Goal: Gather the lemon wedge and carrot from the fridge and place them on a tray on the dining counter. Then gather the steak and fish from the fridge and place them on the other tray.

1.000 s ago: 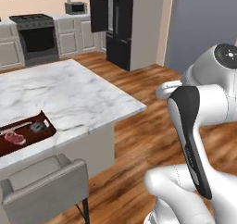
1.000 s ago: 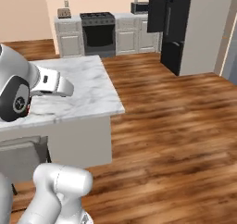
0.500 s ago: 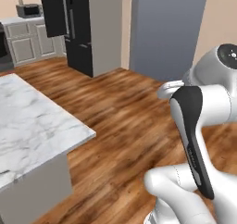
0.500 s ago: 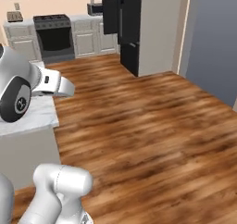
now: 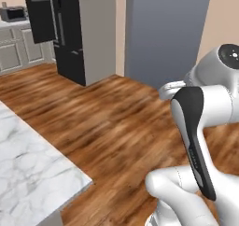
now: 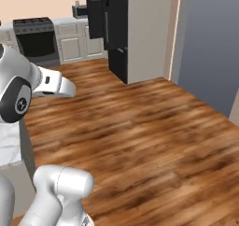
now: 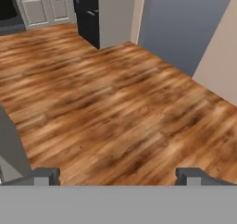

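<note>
Wooden floor (image 7: 115,107) spreads ahead of the pincer (image 7: 118,176), whose two dark fingertips stand wide apart with nothing between them. Far ahead of it and to its left stands the black fridge (image 7: 88,12), an upper door open, against a beige wall (image 7: 118,12), with a grey-blue wall (image 7: 185,19) to its right. A corner of the marble bench (image 5: 32,173) lies at the left of the left base view.
</note>
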